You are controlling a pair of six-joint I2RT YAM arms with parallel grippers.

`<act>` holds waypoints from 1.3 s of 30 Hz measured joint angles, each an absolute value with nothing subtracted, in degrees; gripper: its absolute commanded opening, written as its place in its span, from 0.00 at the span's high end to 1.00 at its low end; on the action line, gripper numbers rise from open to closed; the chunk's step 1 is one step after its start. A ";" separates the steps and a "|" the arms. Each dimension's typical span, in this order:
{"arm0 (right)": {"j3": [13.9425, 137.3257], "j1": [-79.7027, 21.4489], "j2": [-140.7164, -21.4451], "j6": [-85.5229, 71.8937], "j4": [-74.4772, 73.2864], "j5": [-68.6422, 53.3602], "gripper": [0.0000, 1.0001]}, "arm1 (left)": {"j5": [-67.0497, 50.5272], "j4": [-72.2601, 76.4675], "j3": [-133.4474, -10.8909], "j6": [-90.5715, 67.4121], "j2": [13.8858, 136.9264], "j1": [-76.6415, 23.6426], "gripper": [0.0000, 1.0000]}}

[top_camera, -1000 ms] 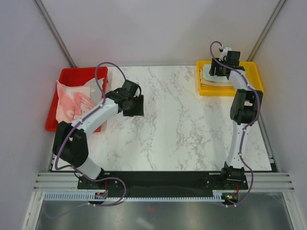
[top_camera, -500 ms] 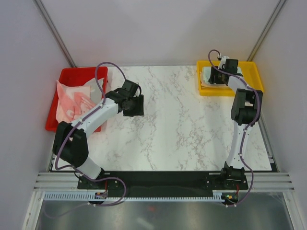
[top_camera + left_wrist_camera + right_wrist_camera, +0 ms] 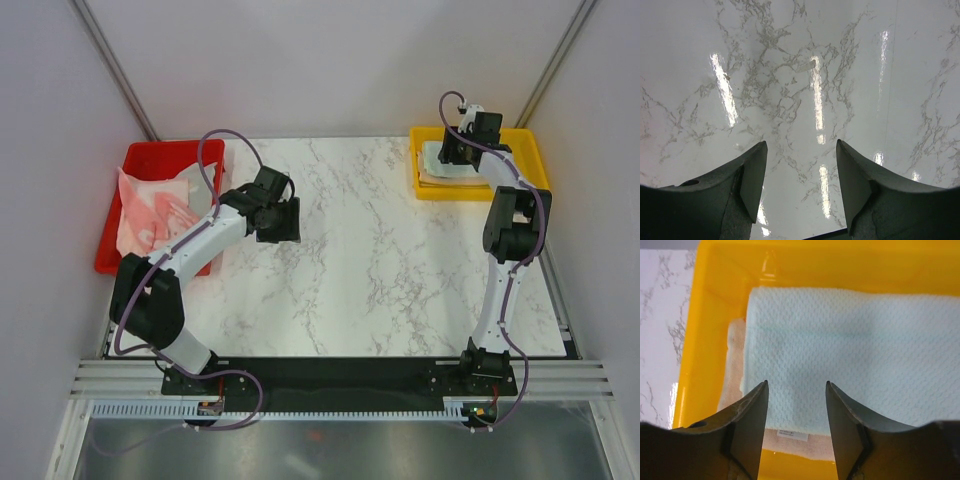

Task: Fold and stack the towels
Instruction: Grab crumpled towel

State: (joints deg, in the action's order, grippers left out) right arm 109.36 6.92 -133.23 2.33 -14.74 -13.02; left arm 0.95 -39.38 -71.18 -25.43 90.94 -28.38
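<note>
A folded mint green towel (image 3: 850, 345) lies on a folded peach towel (image 3: 735, 375) with a white tag, both inside the yellow tray (image 3: 715, 315). In the top view the stack (image 3: 440, 165) sits at the back right. My right gripper (image 3: 796, 390) hovers over the mint towel, open and empty; it also shows in the top view (image 3: 458, 148). A crumpled pink towel (image 3: 150, 208) lies in the red tray (image 3: 135, 158) at the left. My left gripper (image 3: 801, 147) is open and empty over bare marble; in the top view (image 3: 283, 222) it is right of the red tray.
The white marble table (image 3: 380, 260) lies between the two trays. Grey walls close in the back and sides. A black rail with both arm bases (image 3: 340, 380) runs along the near edge.
My right gripper has dipped and risen again over the yellow tray. The left arm has not moved.
</note>
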 measured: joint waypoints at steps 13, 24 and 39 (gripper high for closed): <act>110.78 4.40 -133.23 -0.64 -14.68 -16.84 0.61 | 1.56 -39.24 -79.37 -25.98 91.02 -19.09 0.34; 113.32 3.57 -130.45 -5.82 -17.65 -17.56 0.56 | 21.87 -37.43 -89.08 -25.43 97.27 4.84 0.35; 91.53 -4.47 -103.70 -17.74 -3.38 -24.51 0.51 | 26.70 -40.66 -98.50 -23.97 120.70 14.66 0.46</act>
State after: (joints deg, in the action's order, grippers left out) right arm 91.53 -4.47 -103.70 -17.74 -3.38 -24.51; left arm 26.70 -40.66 -98.50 -23.97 120.70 14.66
